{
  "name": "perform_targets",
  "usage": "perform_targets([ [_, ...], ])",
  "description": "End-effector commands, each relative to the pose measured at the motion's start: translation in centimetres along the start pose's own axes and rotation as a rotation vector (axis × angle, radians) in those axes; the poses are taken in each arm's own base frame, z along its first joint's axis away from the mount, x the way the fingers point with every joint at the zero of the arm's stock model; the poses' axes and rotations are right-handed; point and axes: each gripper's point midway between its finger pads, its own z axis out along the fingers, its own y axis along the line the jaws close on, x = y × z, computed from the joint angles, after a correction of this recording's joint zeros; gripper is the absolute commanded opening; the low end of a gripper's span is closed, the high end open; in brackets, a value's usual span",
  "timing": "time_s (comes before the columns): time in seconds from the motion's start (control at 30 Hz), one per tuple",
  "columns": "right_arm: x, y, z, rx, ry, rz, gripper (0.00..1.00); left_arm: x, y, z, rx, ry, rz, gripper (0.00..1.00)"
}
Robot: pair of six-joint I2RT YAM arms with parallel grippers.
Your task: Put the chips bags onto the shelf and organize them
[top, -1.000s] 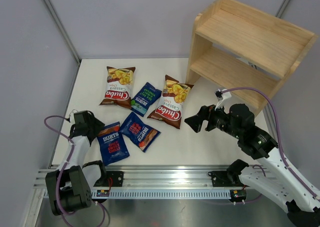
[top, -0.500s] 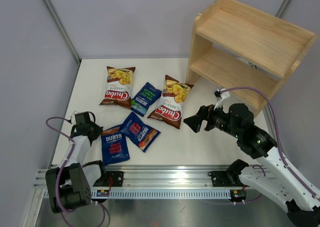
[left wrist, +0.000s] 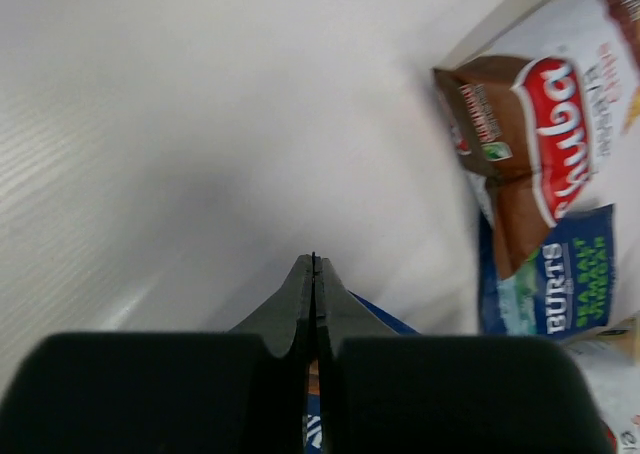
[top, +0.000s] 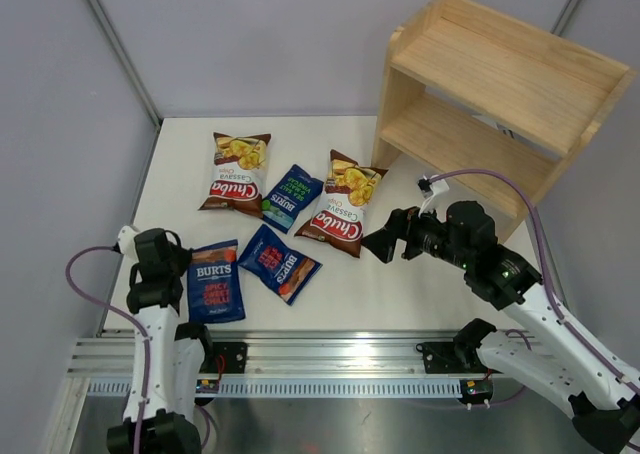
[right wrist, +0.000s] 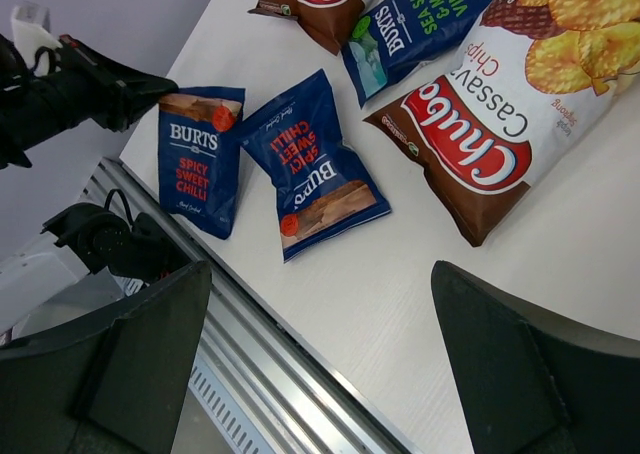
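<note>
Lettering on the chilli bag (right wrist: 195,159) farthest from the shelf (top: 480,84) reads "BURTS SPICY SWEET CHILLI"; the left gripper (left wrist: 313,266) pinches its corner. Nearer the shelf lie its twin (right wrist: 315,159), a "SEA SALT & MALT VINEGAR" Burts bag (top: 290,197) and two Chuba bags (top: 237,174) (top: 340,219) marked "Cassava Chips". Before the shelf, the right gripper (top: 382,239) gapes wide, empty.

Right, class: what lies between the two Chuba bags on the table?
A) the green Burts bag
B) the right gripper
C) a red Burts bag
A: the top view shows the green Burts bag lying between one Chuba bag and the other Chuba bag.
</note>
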Motion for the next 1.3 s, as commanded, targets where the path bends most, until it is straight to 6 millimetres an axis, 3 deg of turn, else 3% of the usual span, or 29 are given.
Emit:
perform_targets([
  [0.0,-1.2,1.7,0.4,-0.074,-0.032,0.000,0.99,-5.1,-2.6,-3.5,0.033,-0.138,-0.040,0.00],
  [0.3,-1.8,3.4,2.5,-0.175,-0.033,0.044,1.00,-9.2,-10.8,-11.3,0.369,-0.174,0.024,0.00],
  [0.57,-3.3,4.7,4.8,-0.266,-0.083,0.034,0.99,-9.6,-19.7,-17.1,0.682,-0.075,0.048,0.00],
  [0.73,-3.7,6.2,5.9,-0.398,-0.136,0.067,0.99,-8.4,-24.8,-19.4,0.819,0.011,-0.035,0.00],
  [1.0,-1.8,7.2,7.9,-0.589,-0.163,0.083,1.00,-7.0,-30.3,-22.7,0.966,0.119,-0.242,0.00],
  [1.1,-1.6,8.0,7.8,-0.643,-0.208,0.072,0.99,-5.8,-31.9,-23.6,0.971,0.162,-0.277,0.00],
  [1.27,-1.8,8.7,7.5,-0.650,-0.299,-0.010,1.00,-4.5,-34.1,-26.8,1.030,0.222,-0.387,0.00],
])
